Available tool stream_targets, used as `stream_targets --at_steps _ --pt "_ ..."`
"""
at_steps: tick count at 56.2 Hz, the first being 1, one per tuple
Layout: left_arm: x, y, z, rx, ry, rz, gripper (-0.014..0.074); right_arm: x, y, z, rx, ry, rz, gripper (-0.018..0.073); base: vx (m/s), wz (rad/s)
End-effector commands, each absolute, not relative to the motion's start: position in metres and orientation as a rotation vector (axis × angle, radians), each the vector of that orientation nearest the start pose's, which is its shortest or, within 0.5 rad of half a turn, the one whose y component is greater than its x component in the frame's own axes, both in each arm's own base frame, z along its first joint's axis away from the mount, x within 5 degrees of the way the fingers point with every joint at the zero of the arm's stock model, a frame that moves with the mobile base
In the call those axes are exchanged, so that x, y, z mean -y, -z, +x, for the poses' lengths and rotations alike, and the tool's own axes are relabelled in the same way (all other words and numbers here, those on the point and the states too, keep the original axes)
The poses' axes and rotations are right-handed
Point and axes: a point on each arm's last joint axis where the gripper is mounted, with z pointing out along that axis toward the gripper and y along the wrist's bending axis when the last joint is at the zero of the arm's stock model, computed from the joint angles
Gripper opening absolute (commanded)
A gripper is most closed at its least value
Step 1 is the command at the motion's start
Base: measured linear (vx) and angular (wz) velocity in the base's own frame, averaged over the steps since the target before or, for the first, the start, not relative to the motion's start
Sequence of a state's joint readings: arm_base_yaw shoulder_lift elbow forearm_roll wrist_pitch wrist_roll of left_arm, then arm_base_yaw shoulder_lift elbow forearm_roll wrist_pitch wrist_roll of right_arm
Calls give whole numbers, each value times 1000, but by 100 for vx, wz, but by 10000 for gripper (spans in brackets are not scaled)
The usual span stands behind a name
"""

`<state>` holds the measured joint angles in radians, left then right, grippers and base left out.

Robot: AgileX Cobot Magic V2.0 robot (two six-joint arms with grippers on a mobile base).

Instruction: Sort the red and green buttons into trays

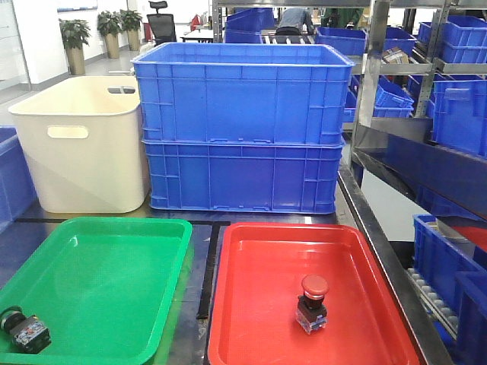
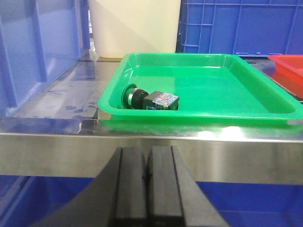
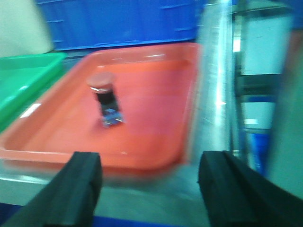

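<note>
Closest to the cameras, both arms sit low, below the front edge of the steel bench (image 2: 142, 151), looking level across it. The left pincer (image 2: 147, 189) has its black fingers pressed together with nothing between them. The right pincer (image 3: 149, 187) is spread wide and empty, though that view is blurry.

Just past the bench edge, the shallow bright green plastic tray (image 1: 144, 319) is on the left and the shallow bright red plastic tray (image 1: 259, 319) on the right, side by side with a narrow gap between them. The push-button switch with the dark round collar and grey-blue block (image 2: 150, 100) lies on its side in the near-left corner of the green tray. The push-button switch with the red mushroom cap (image 1: 313, 303) stands upright in the red tray, a bit right of centre.

Further back, a cream plastic tub with handle slots (image 1: 80, 144) stands behind the green tray, and next to it two deep blue plastic crates (image 1: 243, 125) are stacked.
</note>
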<state>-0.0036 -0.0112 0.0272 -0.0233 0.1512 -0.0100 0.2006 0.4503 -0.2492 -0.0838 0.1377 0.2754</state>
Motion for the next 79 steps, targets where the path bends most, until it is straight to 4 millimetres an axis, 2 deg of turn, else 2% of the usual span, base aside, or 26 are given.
stream_targets --at_steps 1,6,12,22,26,79 --pt "0 -207 55 -1538 45 -35 3 -13 -256 89 -1685 -238 31 395 0 0" --pt "0 -207 55 -1538 45 -35 3 -7 -244 75 -1627 -193 49 317 0 0" --pt "0 -207 55 -1538 45 -35 3 -4 -232 62 -1555 -88 -19 197 0 0" --pt "0 -208 55 -1536 45 -35 3 -3 -204 55 -1511 76 -168 -16 0 0" --pt "0 -208 55 -1536 45 -35 3 -4 -196 57 -1536 65 -162 -15 0 0" --pt "0 -208 55 -1534 45 -35 3 -4 -196 56 -1534 49 -147 -13 0 0"
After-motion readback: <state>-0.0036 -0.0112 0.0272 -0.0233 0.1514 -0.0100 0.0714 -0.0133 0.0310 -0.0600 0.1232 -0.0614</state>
